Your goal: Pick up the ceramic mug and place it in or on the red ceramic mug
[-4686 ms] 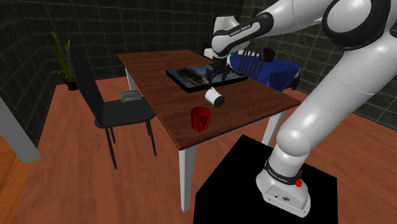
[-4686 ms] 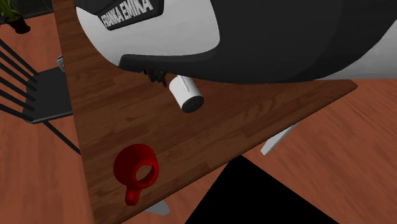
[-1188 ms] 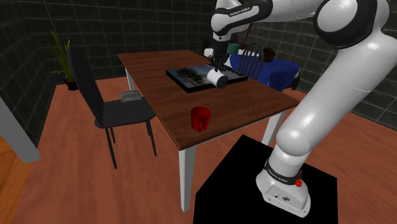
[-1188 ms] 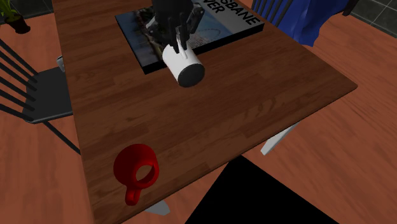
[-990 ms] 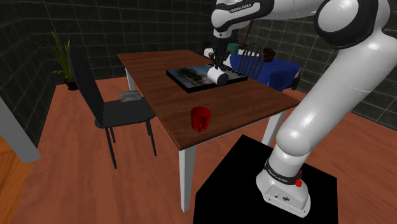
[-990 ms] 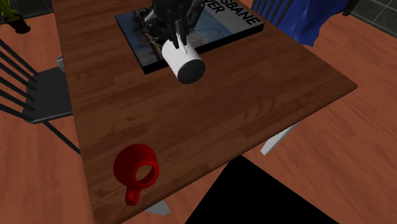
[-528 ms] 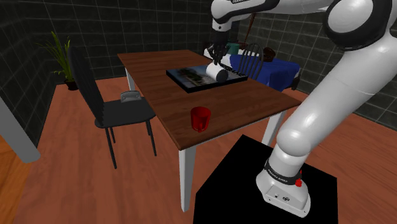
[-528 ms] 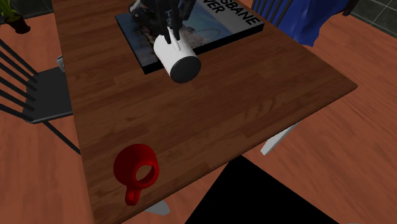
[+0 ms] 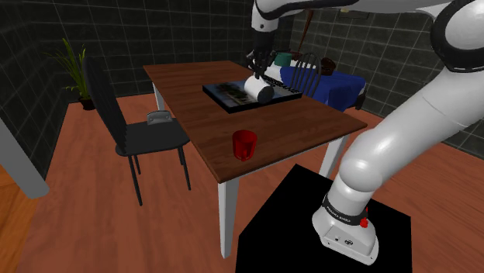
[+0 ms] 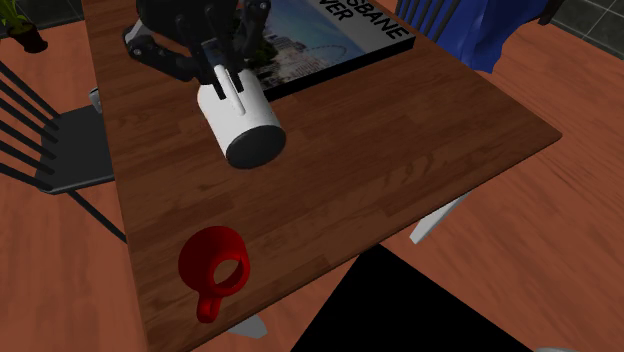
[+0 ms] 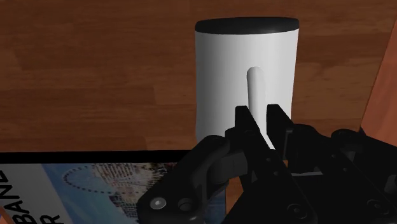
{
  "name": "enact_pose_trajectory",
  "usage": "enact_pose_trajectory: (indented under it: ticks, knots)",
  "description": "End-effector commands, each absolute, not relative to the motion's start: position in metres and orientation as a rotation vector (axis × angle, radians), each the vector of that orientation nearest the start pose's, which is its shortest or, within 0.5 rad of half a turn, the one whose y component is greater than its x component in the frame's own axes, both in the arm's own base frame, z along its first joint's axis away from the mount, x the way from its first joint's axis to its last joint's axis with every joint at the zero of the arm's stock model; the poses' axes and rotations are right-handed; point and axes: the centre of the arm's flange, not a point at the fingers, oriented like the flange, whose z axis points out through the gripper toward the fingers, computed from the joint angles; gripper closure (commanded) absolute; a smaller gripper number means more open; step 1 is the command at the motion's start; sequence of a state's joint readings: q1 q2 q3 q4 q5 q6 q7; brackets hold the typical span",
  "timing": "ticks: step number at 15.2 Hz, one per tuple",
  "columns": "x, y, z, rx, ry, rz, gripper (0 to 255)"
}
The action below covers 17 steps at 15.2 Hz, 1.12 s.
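A white mug (image 9: 259, 91) (image 10: 240, 124) (image 11: 245, 73) hangs in the air above the wooden table (image 9: 310, 124), lying tilted with its base away from the hand. My black gripper (image 9: 256, 76) (image 10: 229, 84) (image 11: 259, 121) is shut on the mug's handle; the two fingers (image 11: 242, 124) clasp the thin white handle between them. The red mug (image 9: 245, 144) (image 10: 213, 264) stands upright near the table's front edge, well apart from the held mug, its handle toward the table edge in the second exterior view.
A large picture book (image 9: 233, 92) (image 10: 330, 35) lies on the table behind the held mug. A black chair (image 9: 124, 124) with a small grey object on its seat stands at the shoulder view's left. A blue cloth (image 9: 333, 84) lies beyond the table, and a plant (image 9: 76, 70) is in the corner.
The arm has lifted the white mug higher above the table and carried it toward the second exterior view's left and front, closer to the red mug. The grip has stayed shut.
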<state>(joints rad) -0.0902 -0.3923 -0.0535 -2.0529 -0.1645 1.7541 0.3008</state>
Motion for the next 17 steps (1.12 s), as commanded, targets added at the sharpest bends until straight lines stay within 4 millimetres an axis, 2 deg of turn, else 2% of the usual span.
enact_pose_trajectory:
  ticks: [1,12,17]
  knots:
    - [0.429,-0.061,0.615,-3.2,0.683,-0.17,255]
    - [0.388,0.077,0.653,-3.2,0.683,-0.17,255]
    - [0.388,0.077,0.627,-3.2,0.683,-0.17,255]
